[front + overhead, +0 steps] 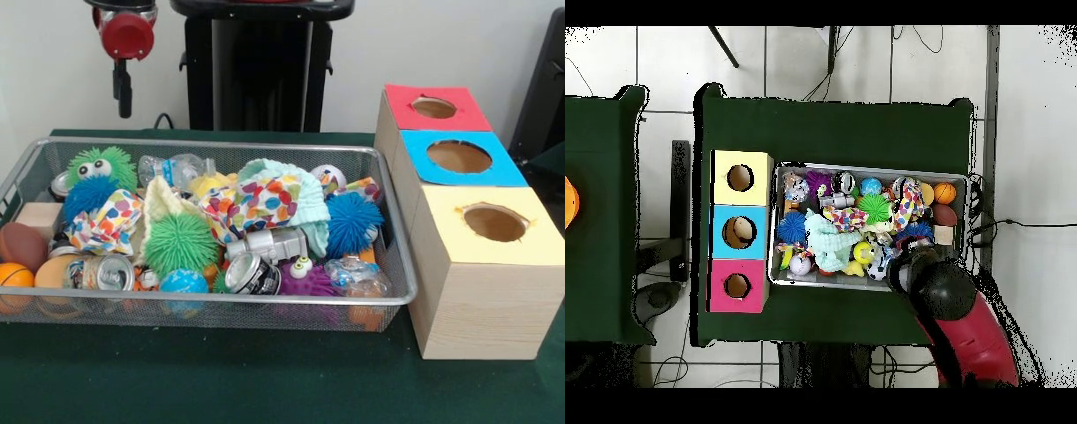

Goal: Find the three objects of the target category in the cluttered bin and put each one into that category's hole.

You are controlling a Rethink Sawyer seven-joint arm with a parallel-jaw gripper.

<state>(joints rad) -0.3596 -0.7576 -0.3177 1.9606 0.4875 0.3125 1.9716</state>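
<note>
The bin [221, 299] is a shallow silver wire-mesh basket on the green table, also seen in the overhead view [865, 168]. It is full of clutter: a green spiky ball [181, 243], blue spiky balls [353, 223], crushed cans [252, 274], a spotted cloth [256, 201], a clear plastic bottle [172, 168], a brown football [22, 246] and an orange ball [13, 276]. My gripper [123, 93] hangs from the red wrist above the bin's far left corner, clear of the contents and holding nothing. In the overhead view it shows at the end of the red arm [950, 300].
Three wooden boxes with round holes stand in a row right of the bin: red top [435, 108], blue top [459, 157], yellow top [494, 223]. In the overhead view they lie left of the bin [740, 232]. The black pedestal [256, 62] stands behind.
</note>
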